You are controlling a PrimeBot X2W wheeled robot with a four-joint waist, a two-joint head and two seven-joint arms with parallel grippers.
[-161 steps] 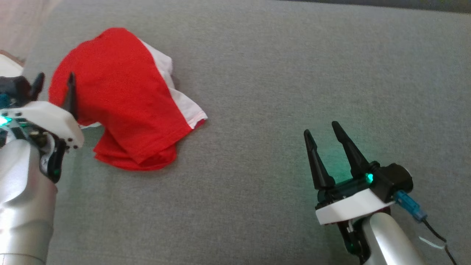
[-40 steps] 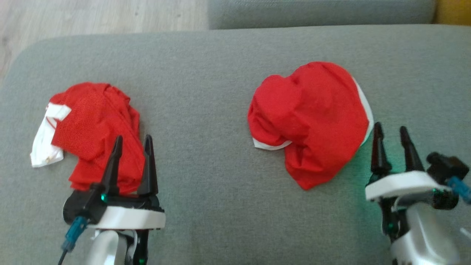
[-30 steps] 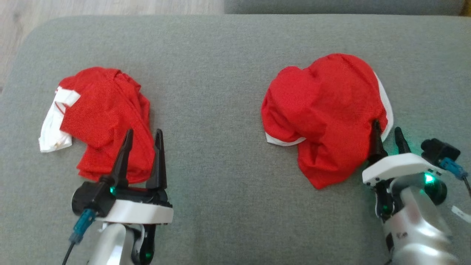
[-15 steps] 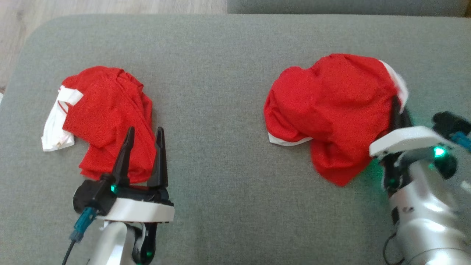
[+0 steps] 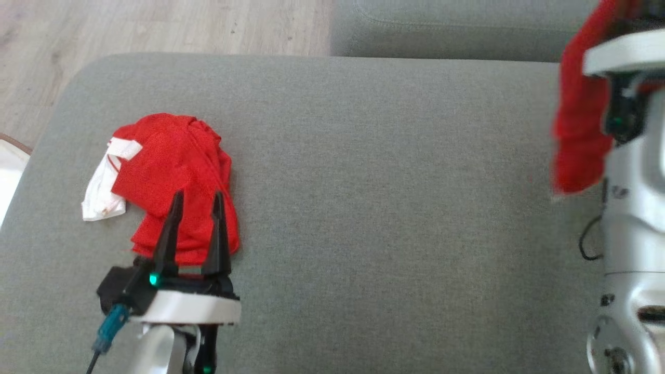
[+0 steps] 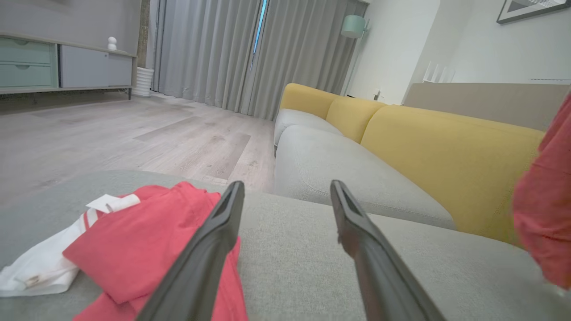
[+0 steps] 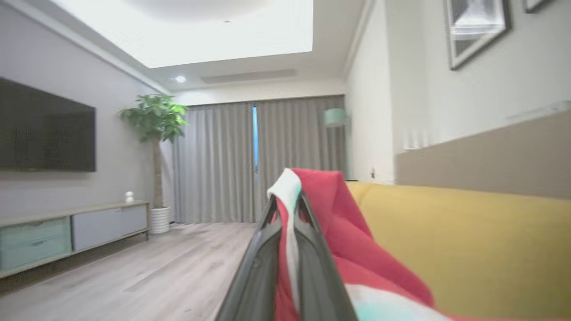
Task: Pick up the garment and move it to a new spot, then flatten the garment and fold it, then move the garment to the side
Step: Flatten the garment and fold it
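A red garment with white trim (image 5: 576,130) hangs in the air at the far right of the head view, lifted off the grey cushion (image 5: 374,208). In the right wrist view my right gripper (image 7: 287,200) is shut on the garment's white and red edge (image 7: 325,209). A second crumpled red and white garment (image 5: 171,166) lies on the cushion's left part. My left gripper (image 5: 198,196) hovers over its near edge, open and holding nothing. The left wrist view shows the left gripper (image 6: 286,187) open beside the lying garment (image 6: 147,236), and the hanging garment (image 6: 544,209) at the right edge.
The grey cushion ends in a rounded far-left corner, with wooden floor (image 5: 156,26) beyond it. Another grey seat (image 5: 441,26) lies behind, backed by a yellow sofa back (image 6: 446,147). My raised right forearm (image 5: 631,208) stands at the right edge.
My right gripper closed on the right garment's edge and lifted it off the cushion. The head camera shifted. The left gripper stayed open near the left garment.
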